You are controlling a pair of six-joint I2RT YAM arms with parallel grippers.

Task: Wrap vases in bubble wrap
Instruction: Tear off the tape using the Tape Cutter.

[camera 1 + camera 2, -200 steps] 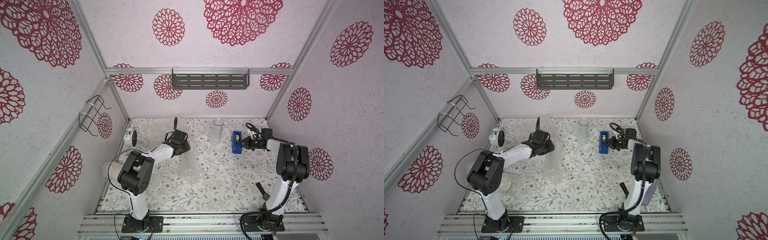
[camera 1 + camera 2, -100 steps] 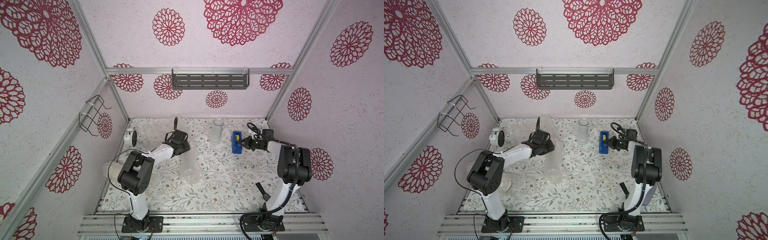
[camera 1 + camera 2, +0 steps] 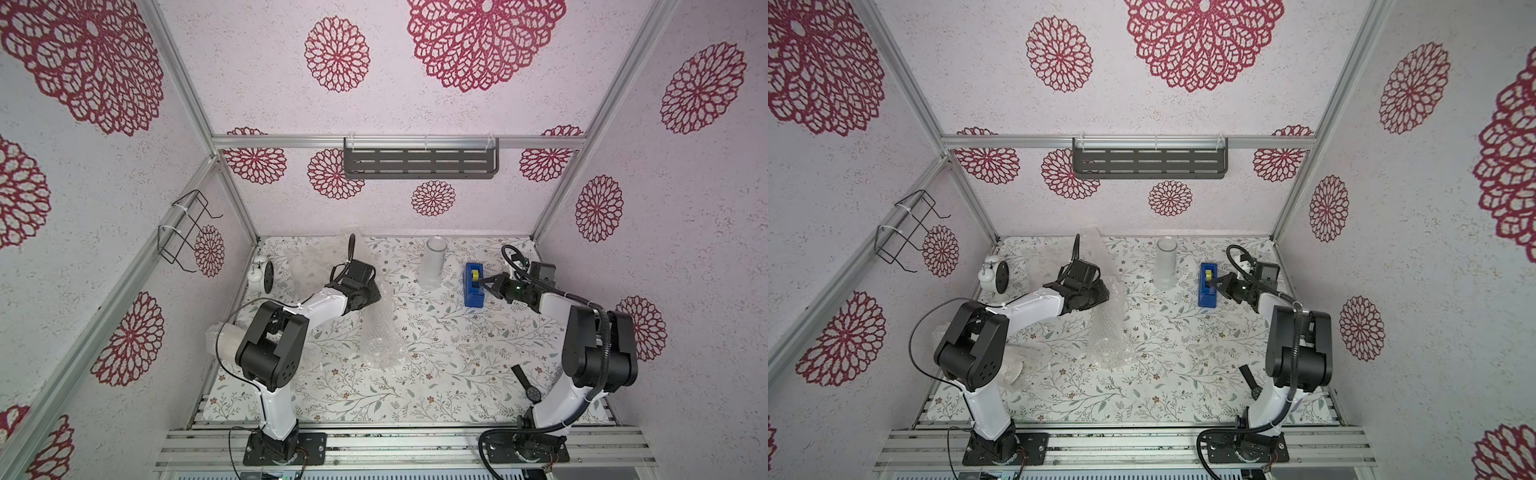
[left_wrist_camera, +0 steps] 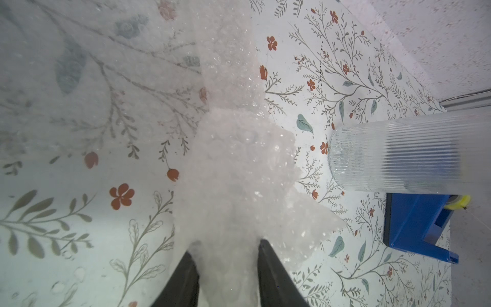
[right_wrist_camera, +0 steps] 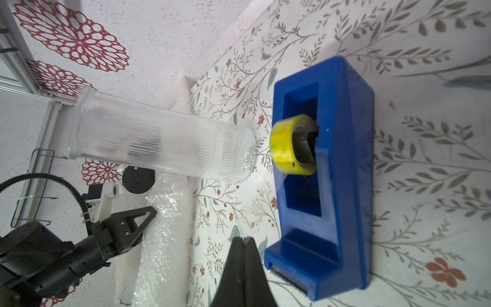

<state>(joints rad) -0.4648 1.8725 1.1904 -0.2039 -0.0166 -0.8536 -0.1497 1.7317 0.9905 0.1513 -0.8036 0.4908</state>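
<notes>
Right arm (image 3: 582, 332) edged outward — right pincer (image 5: 243, 239) shut beside dispenser (image 5: 345, 159); left pincer (image 4: 225, 247) clamps bubble wrap (image 4: 233, 172).

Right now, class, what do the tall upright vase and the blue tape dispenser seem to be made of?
Tall vase: probably glass, clear and finely ribbed; the background shows blurred through it. Tape dispenser: probably moulded plastic, smooth, opaque blue with a soft sheen.

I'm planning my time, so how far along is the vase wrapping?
Seemingly done: one bubble-wrapped bundle lies by the left arm. In hand: the left tool grips a long bubble wrap roll; the shut right tool sits beside the blue tape dispenser. Left: the tall ribbed frosted glass cylinder stands bare.
</notes>
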